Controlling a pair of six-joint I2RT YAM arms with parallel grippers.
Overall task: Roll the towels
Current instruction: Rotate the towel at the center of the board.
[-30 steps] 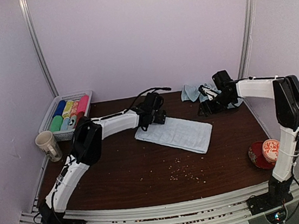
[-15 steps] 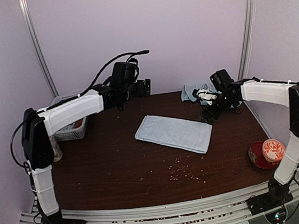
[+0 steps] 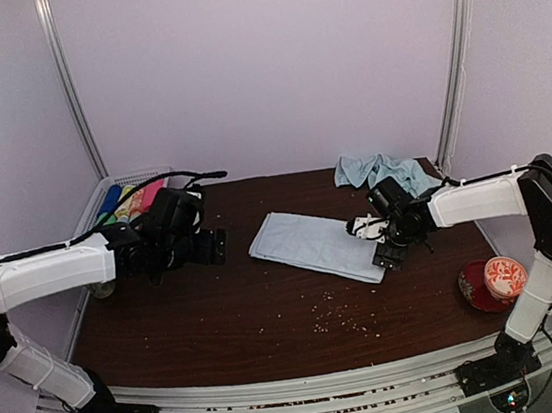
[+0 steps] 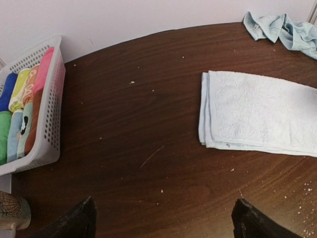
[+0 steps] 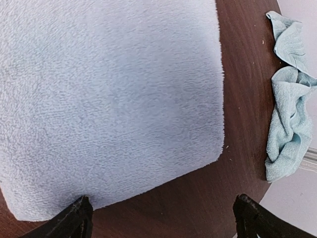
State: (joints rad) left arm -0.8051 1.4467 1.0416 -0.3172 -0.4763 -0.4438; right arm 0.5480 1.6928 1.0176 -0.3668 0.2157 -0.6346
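Folded towel (image 5: 109,99) apparently beneath right claw (image 5: 163,216)

Fuzzy matt terry-cloth towel (image 5: 109,99) just ahead of right gripper (image 5: 161,214) jaws, smooth dark wood table (image 5: 237,163) (slight sheen) under it.

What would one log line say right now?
flat towel: unrolled | crumpled towel: far edge | right gripper: open above flat towel | left gripper: open, empty

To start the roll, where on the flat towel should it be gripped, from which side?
The short edge nearest the right arm, from above: the flat towel lies spread, that edge free on bare table, with the open right pincer over it.
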